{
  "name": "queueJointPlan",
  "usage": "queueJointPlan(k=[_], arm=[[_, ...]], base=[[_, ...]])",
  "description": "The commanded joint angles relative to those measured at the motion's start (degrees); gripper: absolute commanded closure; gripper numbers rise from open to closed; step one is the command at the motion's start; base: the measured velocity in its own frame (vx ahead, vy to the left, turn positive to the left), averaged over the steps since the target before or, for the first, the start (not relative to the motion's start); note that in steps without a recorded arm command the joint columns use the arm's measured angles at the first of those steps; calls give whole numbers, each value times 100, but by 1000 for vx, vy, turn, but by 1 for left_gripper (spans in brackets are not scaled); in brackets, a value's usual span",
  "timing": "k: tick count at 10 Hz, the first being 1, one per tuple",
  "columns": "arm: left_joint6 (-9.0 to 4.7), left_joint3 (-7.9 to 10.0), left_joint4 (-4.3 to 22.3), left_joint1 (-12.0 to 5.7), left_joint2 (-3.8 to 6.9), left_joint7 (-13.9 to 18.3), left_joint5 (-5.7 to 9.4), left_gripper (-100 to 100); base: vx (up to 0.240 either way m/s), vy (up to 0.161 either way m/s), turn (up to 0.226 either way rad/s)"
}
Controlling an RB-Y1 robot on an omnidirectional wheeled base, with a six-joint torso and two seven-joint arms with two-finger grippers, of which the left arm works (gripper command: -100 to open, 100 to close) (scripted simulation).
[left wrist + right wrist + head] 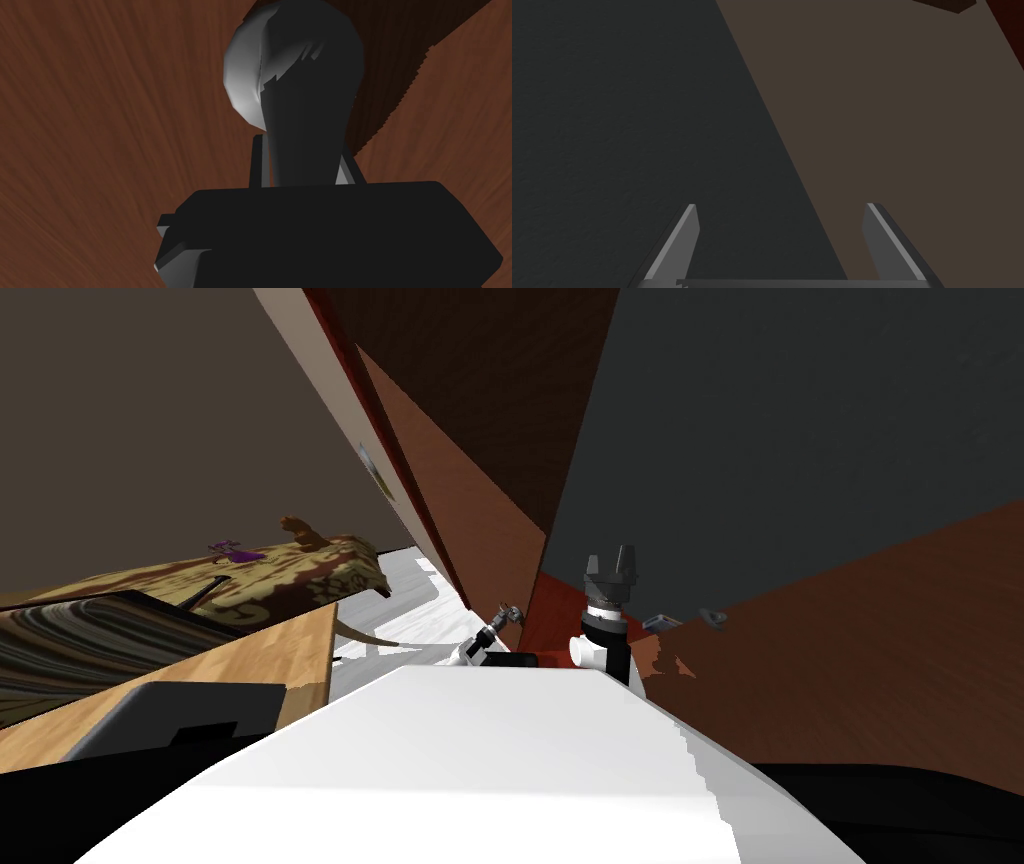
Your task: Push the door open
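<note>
The door (455, 493) is a reddish-brown wood panel straight ahead, seen edge-on past a red frame. Its wood face (100, 125) lies just behind my left hand. A grey rounded door handle (295, 75) stands out from that face. My left gripper (302, 155) is shut on the handle's stem, with both fingers (257, 160) pressed to its sides. In the head view the left gripper (507, 613) shows small at the door's lower edge. My right gripper (612, 558) is raised beside it, fingers open and holding nothing (779, 205).
A dark grey wall (800, 438) rises on the right above a brown panel (860, 648) carrying two small grey fittings (660, 621). At left are a wooden table (270, 658), a patterned brown cover (290, 573) and white floor (420, 623).
</note>
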Motion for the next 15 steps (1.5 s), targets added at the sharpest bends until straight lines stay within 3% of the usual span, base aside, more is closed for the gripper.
queueJointPlan(k=[1,6,8,9,11,15], arm=[[4,126,-56,-39,33,-55,58,100],[23,467,6,-55,60,-237,215,100],[23,467,6,-55,60,-237,215,100],[32,629,35,-62,53,-323,289,100],[32,629,35,-62,53,-323,289,100],[51,951,94,-77,4,-496,437,100]], base=[[122,-152,22],[127,-164,41],[47,-49,6],[86,-83,54],[65,-84,35],[98,-116,50]])
